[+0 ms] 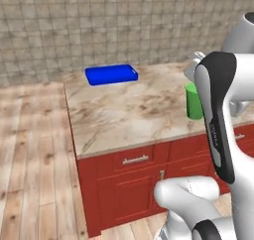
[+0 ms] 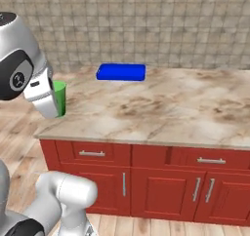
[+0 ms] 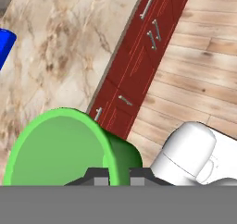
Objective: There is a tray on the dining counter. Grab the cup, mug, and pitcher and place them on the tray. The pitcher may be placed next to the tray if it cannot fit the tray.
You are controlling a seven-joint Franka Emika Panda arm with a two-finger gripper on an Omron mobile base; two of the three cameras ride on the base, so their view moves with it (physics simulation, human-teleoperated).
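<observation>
Both dark fingertips (image 3: 101,174) sit nearly together, pinching the rim wall of the small plain green handleless cup (image 3: 65,149) between them, 1 tip inside and 1 outside. From my hand view I look down into the cup's open mouth, with the gripper (image 3: 118,176) at the bottom edge.

Largest in front of me is the long dining counter with its beige-brown veined marble top (image 1: 129,110) and red cabinet base (image 2: 161,181) with metal pull handles. Pale wooden floorboards (image 1: 30,159) run around it and a tiled beige wall (image 2: 146,25) stands behind.

My white arm (image 1: 218,120) rises across the right of the left base view and partly hides the cup there; only a green sliver (image 1: 193,102) shows beside the arm link. In the right base view the cup (image 2: 60,97) sits behind the arm's wrist at the left end of the counter, close to the front edge. I cannot tell whether its base touches the marble or hangs just above it.

Next comes the bright blue shallow rectangular tray with a raised rim (image 1: 111,74), lying on the marble toward the far edge, well apart from the cup. It appears again in the right base view (image 2: 121,72), and 1 blue corner shows at the left edge of the hand view (image 3: 4,45).
</observation>
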